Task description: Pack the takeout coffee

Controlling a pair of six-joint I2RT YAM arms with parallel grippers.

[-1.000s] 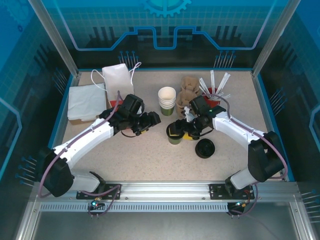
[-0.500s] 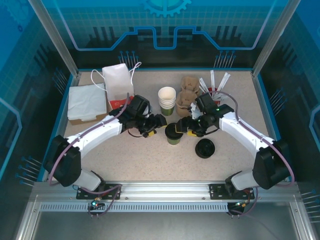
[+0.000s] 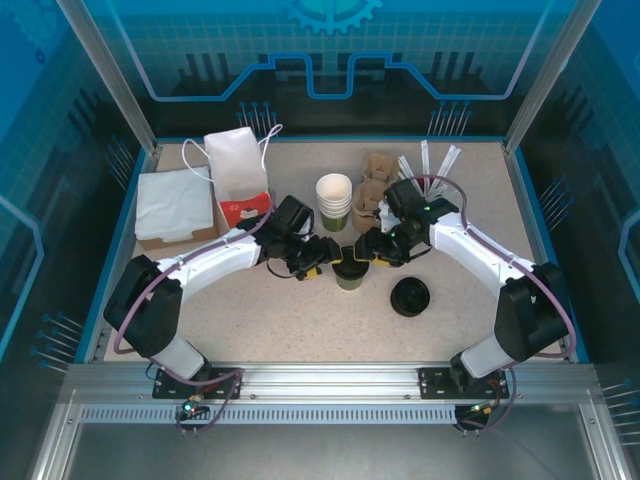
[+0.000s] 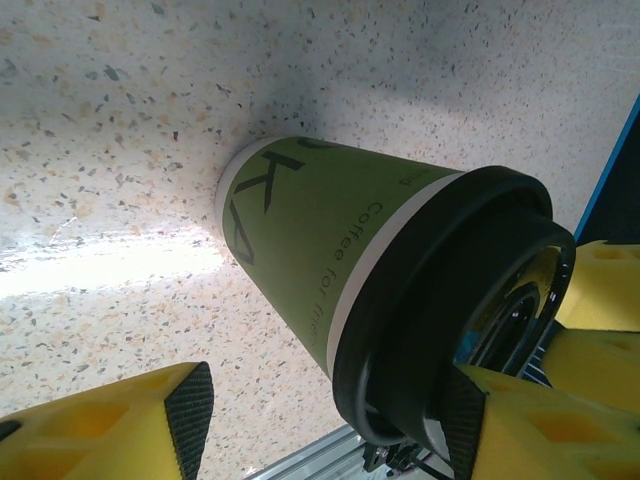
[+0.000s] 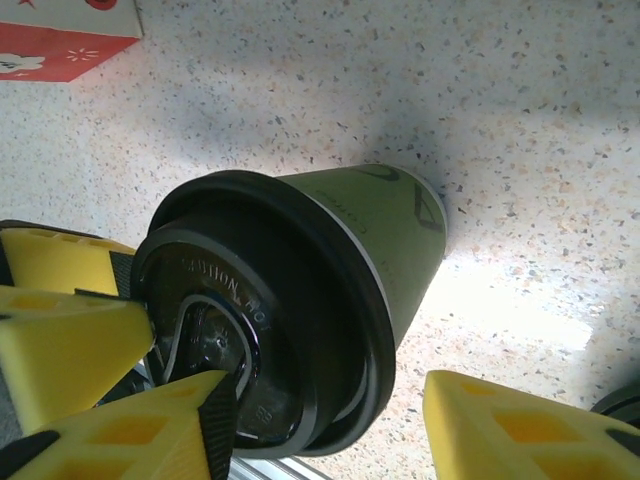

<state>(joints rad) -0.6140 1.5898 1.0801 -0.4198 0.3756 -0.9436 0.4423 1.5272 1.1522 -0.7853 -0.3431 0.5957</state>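
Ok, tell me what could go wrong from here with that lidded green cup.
1. The left fingers and right fingers are on opposite sides of the takeout coffee, open, close to each other; they could collide.
2. They sit level with the black lid, so squeezing there might pop it off or tip the upright cup.
3. The stack of lidless cups stands just behind; a swing could knock it.
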